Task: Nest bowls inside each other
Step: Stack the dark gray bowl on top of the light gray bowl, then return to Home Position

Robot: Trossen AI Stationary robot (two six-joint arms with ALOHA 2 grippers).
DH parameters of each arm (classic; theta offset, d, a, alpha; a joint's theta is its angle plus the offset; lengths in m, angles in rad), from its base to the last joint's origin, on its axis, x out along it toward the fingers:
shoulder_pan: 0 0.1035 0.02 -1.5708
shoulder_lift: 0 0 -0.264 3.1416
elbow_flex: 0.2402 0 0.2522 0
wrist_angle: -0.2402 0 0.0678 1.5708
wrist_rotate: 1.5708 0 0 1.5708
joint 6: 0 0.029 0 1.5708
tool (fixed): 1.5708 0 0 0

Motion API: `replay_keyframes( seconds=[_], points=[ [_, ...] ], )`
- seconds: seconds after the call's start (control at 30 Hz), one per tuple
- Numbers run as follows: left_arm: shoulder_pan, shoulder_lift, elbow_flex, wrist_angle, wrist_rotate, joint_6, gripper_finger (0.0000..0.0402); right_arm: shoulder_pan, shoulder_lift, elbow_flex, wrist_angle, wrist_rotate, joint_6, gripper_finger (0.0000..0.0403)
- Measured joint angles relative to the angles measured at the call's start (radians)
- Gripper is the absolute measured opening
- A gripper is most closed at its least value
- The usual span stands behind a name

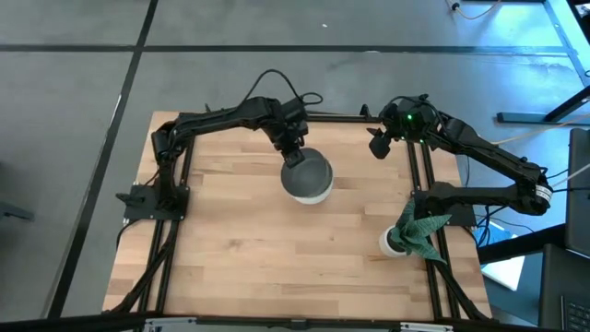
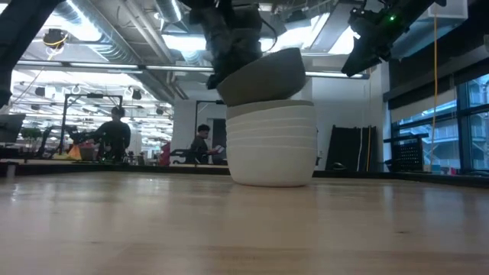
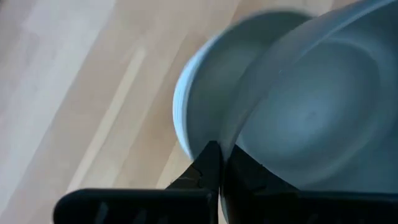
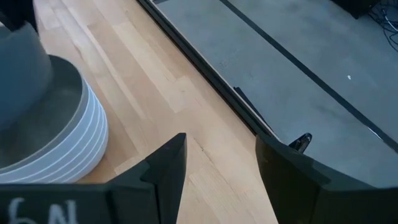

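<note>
Bowls [image 2: 271, 145] stand nested in one stack near the middle of the pale wooden surface [image 1: 230, 249], toward its far half in the high view. From the low view the stack reads as several glossy white rims layered closely, one above another, with a matte grey rim showing at the top. All are round and plain, with smooth curved walls.

Above the stack, one more matte grey bowl [image 2: 263, 76] is tilted, its rim raised on one side and its base just over the stack's mouth. The left tool [image 3: 221, 165] pinches this grey bowl's rim, one dark finger inside the wall and one outside, pressed tight against the thin edge. In the left wrist view the bowl's inside is a smooth shallow curve, and the white rims of the stack show just beside and below it. Whether the tilted bowl touches the stack cannot be told.

The right tool [image 4: 221, 165] hangs above the far right edge of the surface, well apart from the stack, its two dark fingers spread with nothing between them.

A small white cup [image 1: 395, 243] with a green cloth draped from it sits near the right edge of the surface. The surface is made of light wood planks with visible grain, framed by black metal rails [image 1: 166, 249]. Beyond it, in the low view, people [image 2: 114, 134] show in the room.
</note>
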Motion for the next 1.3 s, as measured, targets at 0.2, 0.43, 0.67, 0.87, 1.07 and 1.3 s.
replay_keyframes(
  seconds=[0.2,0.43,0.67,0.87,1.07,1.3],
  points=[
    [-0.003,0.034,0.0,-0.025,-0.004,0.002,0.0,0.0,0.0,0.0,-0.001,0.0,0.002,0.0193],
    [-0.003,0.045,-0.001,-0.045,-0.004,0.003,0.0008,0.0,0.0,0.0,-0.007,-0.001,0.021,0.0193],
    [-0.003,0.043,0.0,-0.017,-0.002,0.016,0.0039,0.0,0.0,0.0,-0.009,-0.001,0.021,0.0193],
    [-0.003,0.043,0.0,0.016,-0.002,0.055,0.0086,0.0,0.0,0.0,-0.009,-0.001,0.018,0.0193],
    [-0.003,0.033,0.0,0.065,-0.03,0.118,0.0131,0.0,0.0,0.0,-0.009,-0.001,0.0,0.0193],
    [0.01,-0.092,-0.001,0.155,-0.135,0.185,0.013,0.0,-0.047,0.0,-0.011,0.0,-0.028,0.0193]
  ],
)
